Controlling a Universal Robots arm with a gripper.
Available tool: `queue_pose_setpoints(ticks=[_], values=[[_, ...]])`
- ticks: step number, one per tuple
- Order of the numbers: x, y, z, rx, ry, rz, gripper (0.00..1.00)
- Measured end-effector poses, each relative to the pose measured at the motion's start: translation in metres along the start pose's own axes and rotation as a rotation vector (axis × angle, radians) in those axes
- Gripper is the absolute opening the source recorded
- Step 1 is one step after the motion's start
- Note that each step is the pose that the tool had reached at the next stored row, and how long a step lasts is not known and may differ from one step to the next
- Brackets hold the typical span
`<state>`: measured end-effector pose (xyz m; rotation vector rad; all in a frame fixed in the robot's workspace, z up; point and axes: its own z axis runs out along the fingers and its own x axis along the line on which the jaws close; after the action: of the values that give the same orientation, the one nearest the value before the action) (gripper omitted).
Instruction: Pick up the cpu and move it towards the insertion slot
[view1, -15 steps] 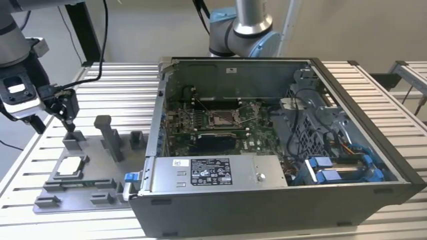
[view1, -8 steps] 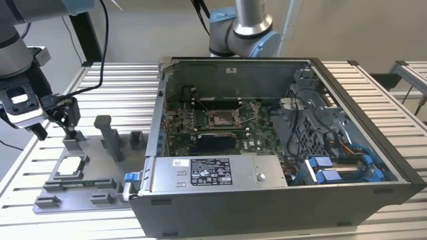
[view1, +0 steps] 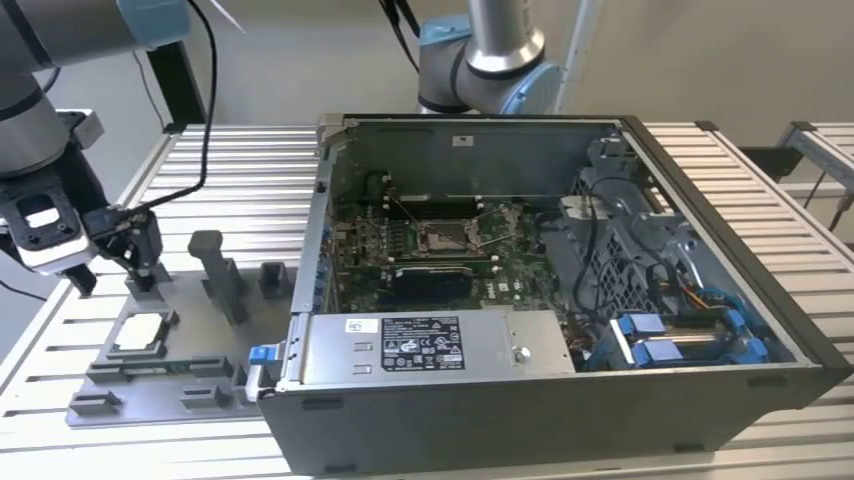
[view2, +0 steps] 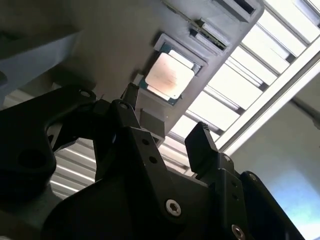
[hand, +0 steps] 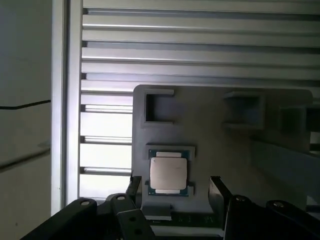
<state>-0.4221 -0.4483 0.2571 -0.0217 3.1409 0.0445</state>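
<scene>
Cpu lies flat in a recess of the grey fixture plate, below the gripper, whose fingers are spread and empty. The insertion slot sits well apart, inside the computer case.

The cpu has a silvery-white top face with a thin green edge, and the tray around it is plain grey. The gripper is black. The table is pale silver, with a pattern of parallel ribs. The insertion slot has a silver frame and a dark centre; the circuit board around it is green. The computer case is dark grey, with blue clips inside.
</scene>
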Motion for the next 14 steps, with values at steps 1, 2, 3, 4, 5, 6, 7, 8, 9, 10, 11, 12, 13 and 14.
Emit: queue_pose_setpoints(ticks=[1, 2, 3, 4, 5, 6, 7, 8, 9, 10, 11, 12, 13, 14], values=[[0.0, -0.0014, 0.0018, 0.0, 0.0, 0.0, 1.0], [0.0, -0.0026, 0.0035, 0.0, 0.0, 0.0, 1.0], [0.0, -0.0037, 0.0054, -0.0001, -0.0001, 0.0, 1.0], [0.0, -0.0045, 0.0071, -0.0001, -0.0002, 0.0, 1.0], [0.0001, -0.0051, 0.009, -0.0001, -0.0001, 0.001, 1.0], [0.0001, -0.0054, 0.0108, 0.0, -0.0001, 0.002, 1.0], [0.0002, -0.0056, 0.0126, 0.0, 0.0, 0.002, 1.0], [0.0001, -0.0058, 0.0145, -0.0001, -0.0002, 0.003, 1.0], [0.0001, -0.006, 0.0162, 0.0, -0.0001, 0.003, 1.0], [0.0001, -0.0061, 0.0179, 0.0, -0.0001, 0.003, 1.0], [0.0001, -0.0062, 0.0199, 0.0, -0.0001, 0.003, 1.0], [0.0001, -0.0064, 0.0217, 0.0, -0.0002, 0.003, 1.0], [0.0001, -0.0065, 0.0234, 0.0, -0.0001, 0.004, 1.0], [0.0001, -0.0066, 0.0252, 0.0, -0.0001, 0.004, 1.0]])
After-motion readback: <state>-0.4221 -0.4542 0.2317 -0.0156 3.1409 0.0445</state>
